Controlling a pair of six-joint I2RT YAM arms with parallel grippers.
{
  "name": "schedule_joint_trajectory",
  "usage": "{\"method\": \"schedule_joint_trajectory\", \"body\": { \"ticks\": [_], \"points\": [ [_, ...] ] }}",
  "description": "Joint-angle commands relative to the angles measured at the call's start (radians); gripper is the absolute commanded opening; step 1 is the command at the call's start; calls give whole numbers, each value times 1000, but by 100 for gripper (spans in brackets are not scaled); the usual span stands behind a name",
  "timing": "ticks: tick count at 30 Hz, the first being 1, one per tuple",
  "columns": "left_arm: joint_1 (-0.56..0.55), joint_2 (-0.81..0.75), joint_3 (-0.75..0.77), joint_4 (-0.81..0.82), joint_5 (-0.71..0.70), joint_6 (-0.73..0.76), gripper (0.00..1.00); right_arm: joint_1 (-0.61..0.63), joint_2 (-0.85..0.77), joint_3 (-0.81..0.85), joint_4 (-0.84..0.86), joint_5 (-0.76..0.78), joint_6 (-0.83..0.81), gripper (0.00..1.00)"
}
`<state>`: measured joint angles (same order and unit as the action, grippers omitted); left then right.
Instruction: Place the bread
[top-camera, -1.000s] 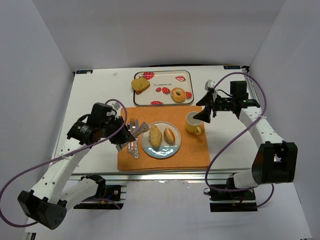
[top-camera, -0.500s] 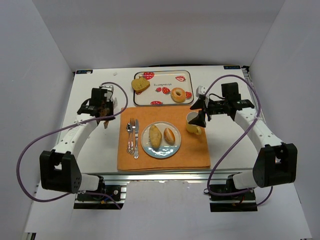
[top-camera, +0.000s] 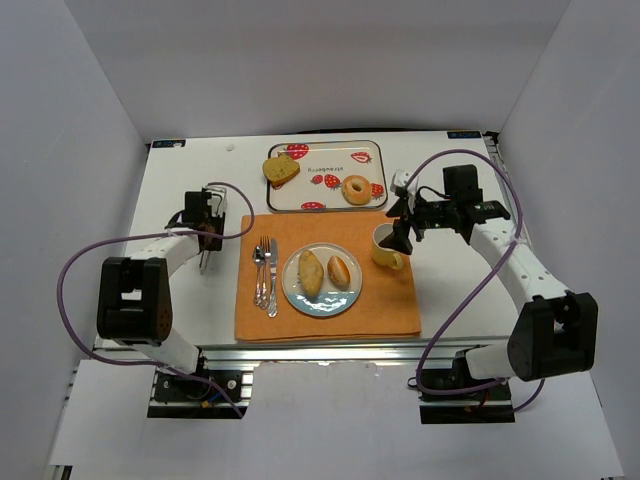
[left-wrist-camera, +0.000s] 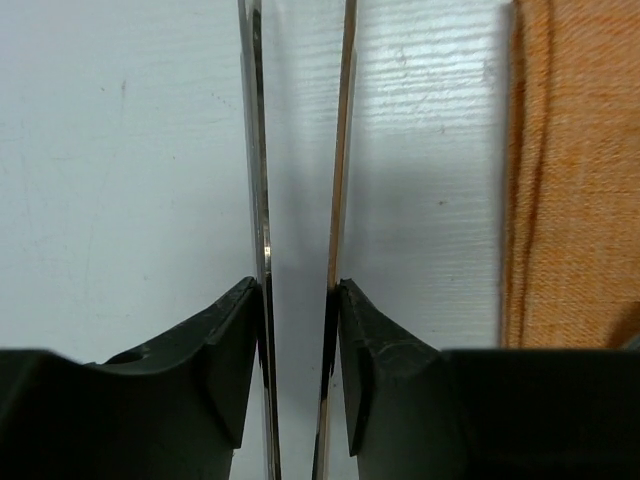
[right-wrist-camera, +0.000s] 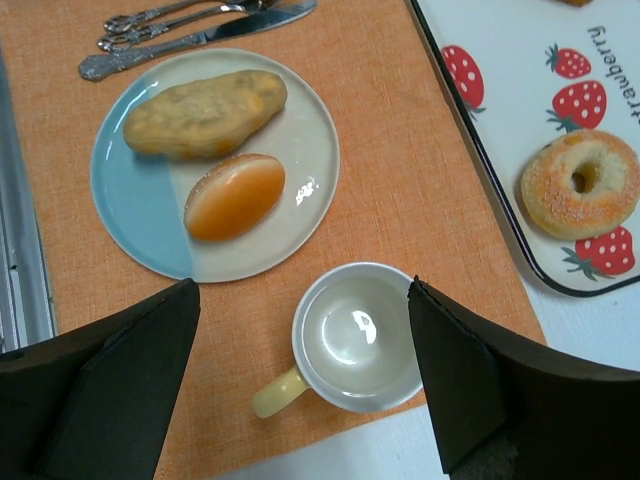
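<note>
Left tool (top-camera: 206, 250) has left the placemat (top-camera: 390, 310), jaws slightly apart, my right tool (top-camera: 400, 228) wide apart; bread rolls (right-wrist-camera: 205, 100) look placed.

The white bench (top-camera: 180, 190) carries a rectangular orange cloth placemat (top-camera: 385, 300) and, just behind it, a white strawberry-printed tray (top-camera: 330, 192).

A white bench (top-camera: 180, 180) fills the middle, boxed in by plain white walls (top-camera: 320, 60) at 9, 12 and 3 o'clock (the light is soft and even). A bare metal rail (top-camera: 320, 352) edges it at 6 o'clock.
</note>
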<state>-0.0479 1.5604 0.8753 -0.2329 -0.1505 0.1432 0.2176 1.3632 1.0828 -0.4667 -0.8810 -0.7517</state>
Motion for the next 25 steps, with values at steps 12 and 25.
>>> {"method": "schedule_joint_trajectory", "body": {
  "ticks": [12,25],
  "points": [
    [46,-63,-50,33,-15,-42,80,61,27,62,181,469,364,89],
    [46,-403,-41,30,11,-249,98,88,76,147,214,621,503,90]
  ]
}}
